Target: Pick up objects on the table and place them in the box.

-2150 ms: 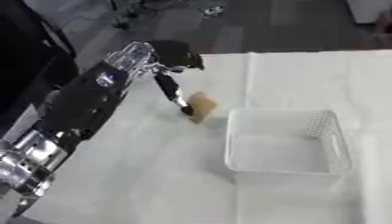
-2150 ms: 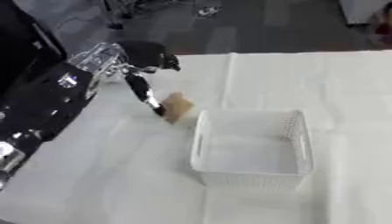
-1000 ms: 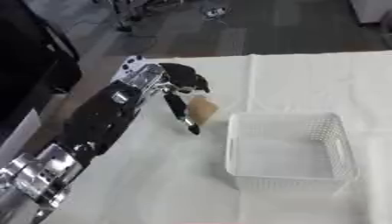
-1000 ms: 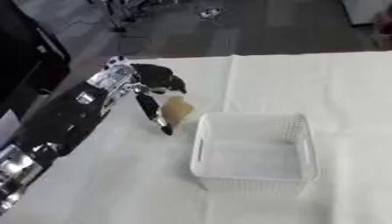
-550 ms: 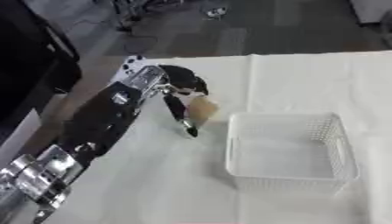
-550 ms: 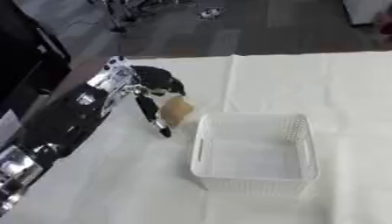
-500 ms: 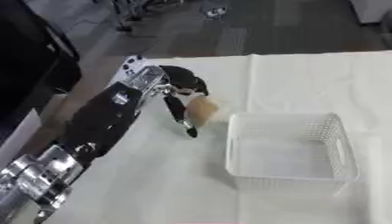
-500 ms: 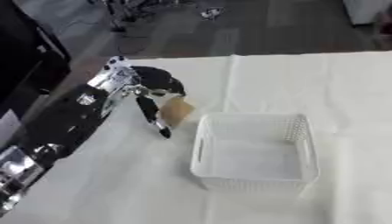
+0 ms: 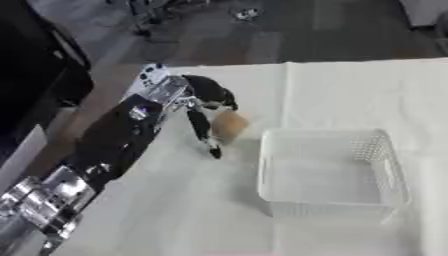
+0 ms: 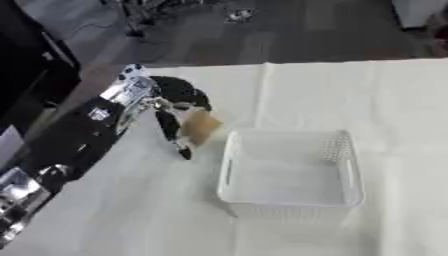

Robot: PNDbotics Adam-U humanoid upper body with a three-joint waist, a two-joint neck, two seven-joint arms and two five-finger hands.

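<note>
Basket [image 9: 385, 172] nearest us — white plastic mesh, sitting just to the right of our left hand [image 9: 206, 102] on the cloth-covered table [image 9: 350, 95]. Beyond its near-left corner, we curl that hand's fingers [image 9: 203, 131] around a tan object [image 9: 229, 125] — held just outside the basket rim.
</note>
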